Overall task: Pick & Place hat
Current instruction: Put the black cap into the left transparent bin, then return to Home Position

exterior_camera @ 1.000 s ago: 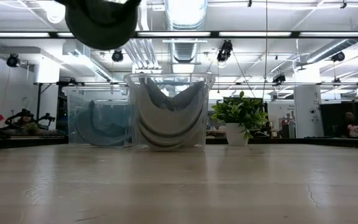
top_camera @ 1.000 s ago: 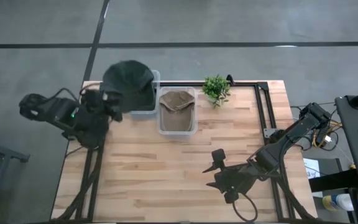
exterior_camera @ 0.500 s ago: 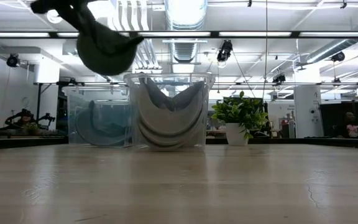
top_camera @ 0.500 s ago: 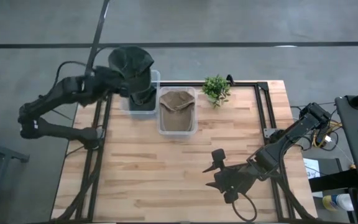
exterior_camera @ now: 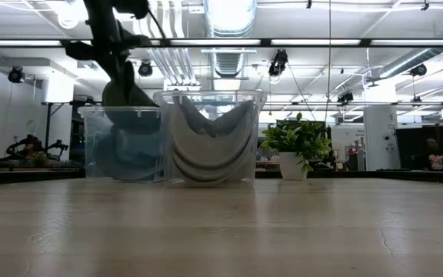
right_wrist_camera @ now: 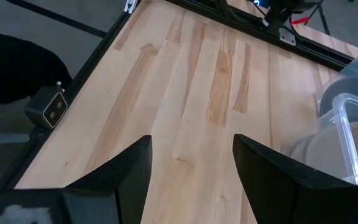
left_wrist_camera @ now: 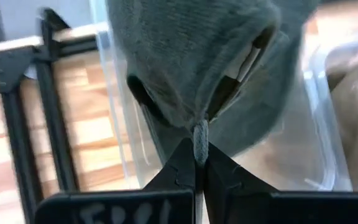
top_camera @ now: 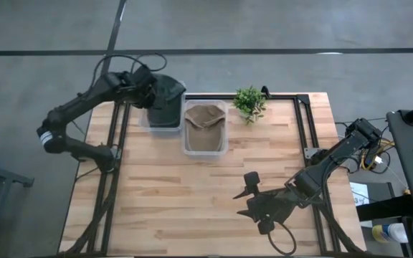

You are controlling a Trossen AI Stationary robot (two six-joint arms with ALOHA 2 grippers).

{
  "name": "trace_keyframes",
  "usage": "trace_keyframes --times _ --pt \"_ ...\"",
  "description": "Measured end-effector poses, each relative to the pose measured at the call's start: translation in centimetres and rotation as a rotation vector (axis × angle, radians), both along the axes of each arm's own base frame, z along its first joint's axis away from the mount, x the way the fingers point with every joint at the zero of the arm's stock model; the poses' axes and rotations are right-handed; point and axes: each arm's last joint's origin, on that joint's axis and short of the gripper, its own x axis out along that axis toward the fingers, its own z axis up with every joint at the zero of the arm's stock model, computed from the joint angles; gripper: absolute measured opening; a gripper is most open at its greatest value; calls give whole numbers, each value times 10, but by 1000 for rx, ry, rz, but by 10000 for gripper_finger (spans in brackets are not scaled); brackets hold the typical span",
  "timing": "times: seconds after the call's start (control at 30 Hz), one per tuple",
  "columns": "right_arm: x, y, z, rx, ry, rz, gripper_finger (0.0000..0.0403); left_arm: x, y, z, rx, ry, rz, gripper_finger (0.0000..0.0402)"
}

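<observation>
Dark fabric is what your left gripper (left_wrist_camera: 199,163) has pinched between its two fingers: a fold of the dark green hat (top_camera: 165,97), which hangs from the grip over the clear bin (top_camera: 146,119) at the table's (top_camera: 192,208) far left corner. From the low view you can see the hat (exterior_camera: 125,96) sagging partly below that bin's (exterior_camera: 94,150) rim, so its lower part is already inside the walls. Just beside that bin, on the side towards the plant (top_camera: 249,102), a second clear bin (top_camera: 222,140) holds a tan hat (top_camera: 205,122). Your right gripper (top_camera: 253,201) waits well apart from the bins, high over the near part of the table, with its fingers (right_wrist_camera: 120,171) spread wide around nothing.
</observation>
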Motion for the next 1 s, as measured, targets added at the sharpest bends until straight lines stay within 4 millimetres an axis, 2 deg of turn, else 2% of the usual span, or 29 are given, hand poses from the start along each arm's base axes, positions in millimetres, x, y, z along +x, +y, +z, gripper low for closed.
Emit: trace_keyframes --times 0.13,0.3,0.57,0.77,0.9,1.0 --pt "0 0 0 0 0 0 219 8 5 -12 -69 57 -18 7" --pt "0 0 0 6 0 -4 219 14 10 -24 -131 123 -21 31" --pt "0 0 0 24 2 -15 219 17 11 -27 -154 145 -110 103" --pt "5 -7 1 55 -8 -76 219 6 3 -11 -95 134 -152 158" --pt "6 -7 -1 76 -6 -108 219 -9 -9 10 -29 68 -178 157" --pt "9 -6 -2 84 -21 -118 219 -22 -23 26 50 13 -224 140"
